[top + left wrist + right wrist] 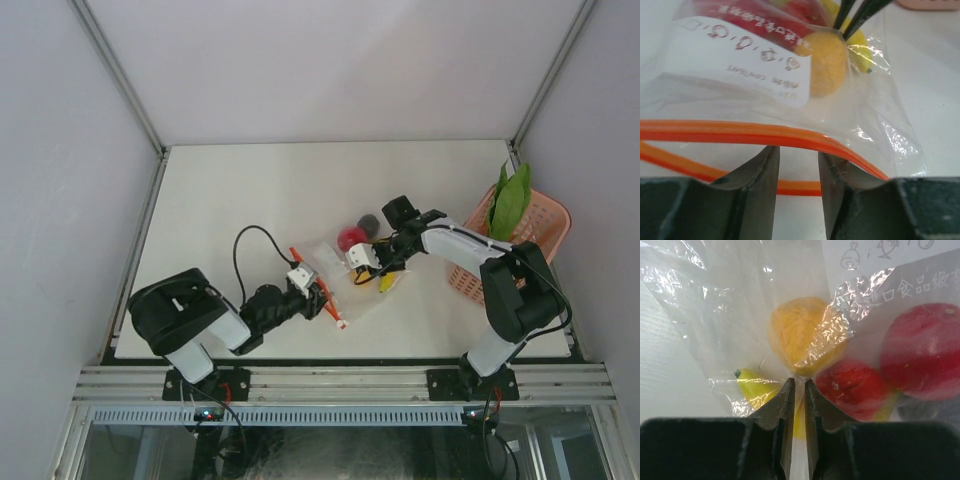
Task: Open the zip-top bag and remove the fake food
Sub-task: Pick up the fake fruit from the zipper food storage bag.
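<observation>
The zip-top bag (340,268) lies mid-table with its mouth parted: one orange zipper strip (765,134) crosses my left fingertips, the other shows below between them. My left gripper (322,297) (797,152) is at that mouth, jaws apart. My right gripper (372,268) (800,382) is shut on the bag's clear film at the opposite end. Inside are an orange round fruit (800,335) (827,62), a yellow banana (752,385) and a red fruit (855,385). A larger red fruit (349,238) and a dark ball (370,222) sit at the bag's far edge. A white label (735,65) faces my left camera.
A pink lattice basket (552,212) stands at the right edge of the table, close behind my right arm, with a long green leafy vegetable (510,200) standing in it. White walls enclose the table on three sides.
</observation>
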